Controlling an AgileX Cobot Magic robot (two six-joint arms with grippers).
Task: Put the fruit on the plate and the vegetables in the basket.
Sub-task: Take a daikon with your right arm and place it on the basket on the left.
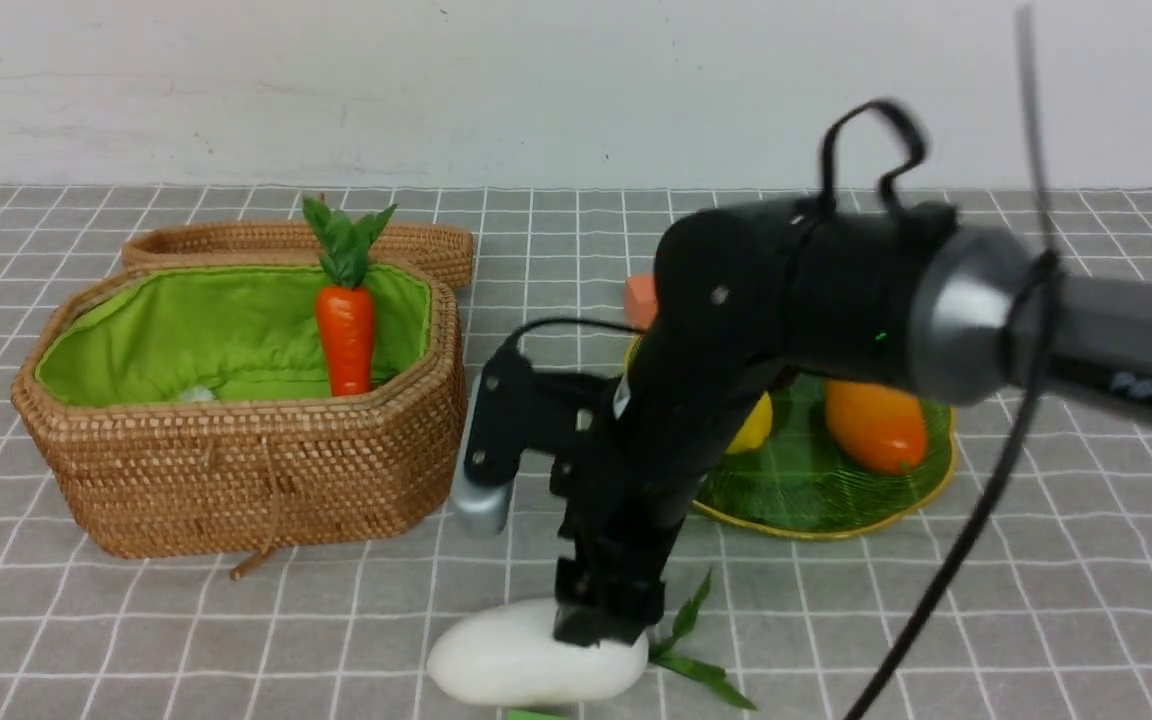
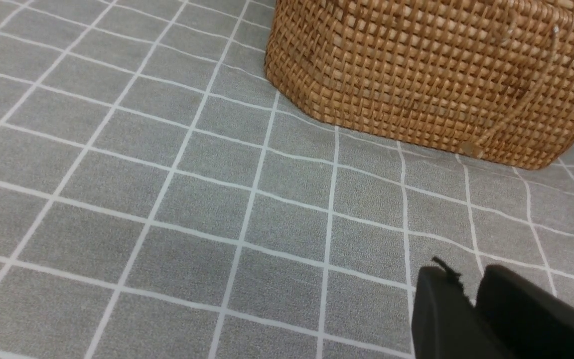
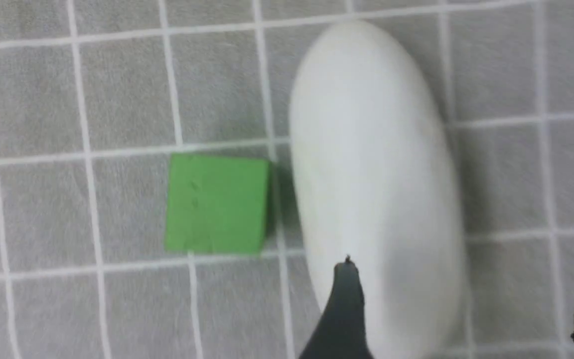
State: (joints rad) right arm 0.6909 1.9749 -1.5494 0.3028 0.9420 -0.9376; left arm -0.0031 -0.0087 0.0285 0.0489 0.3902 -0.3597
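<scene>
Reviewing progress, we found the carrot (image 1: 345, 335) standing in the basket (image 1: 236, 480), with the lemon (image 1: 754, 425) and mango (image 1: 876, 425) on the plate (image 1: 816, 510). Near the table's front edge, our right gripper (image 1: 601, 625) straddled the radish (image 1: 516, 660), jaws wide, not yet closed. Green block and left gripper (image 2: 471, 309), nearly shut and empty, remained.

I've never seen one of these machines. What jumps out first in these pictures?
A big black arm reaches across the front, its right gripper set open around a white radish lying on the grey checked cloth. Behind on the left, a carrot stands upright in the green-lined basket. On the right, a mango rests on the green plate.
</scene>
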